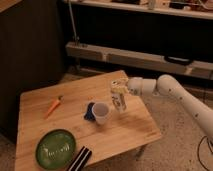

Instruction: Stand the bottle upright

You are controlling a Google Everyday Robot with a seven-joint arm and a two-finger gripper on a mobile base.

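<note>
The bottle point(119, 102) is a slim whitish translucent one, standing nearly upright over the wooden table point(135, 130), right of centre. My gripper point(118, 88) reaches in from the right and is shut on the bottle's top end. Whether the bottle's base touches the table cannot be told. A white open-topped cup point(101, 113) stands just to the bottle's left, a small gap away.
A blue object point(89, 111) lies against the cup's left side. A carrot point(54, 105) rests at the table's left. A green plate point(55, 148) sits front left, with a dark striped item point(80, 159) at the front edge. Shelving runs behind.
</note>
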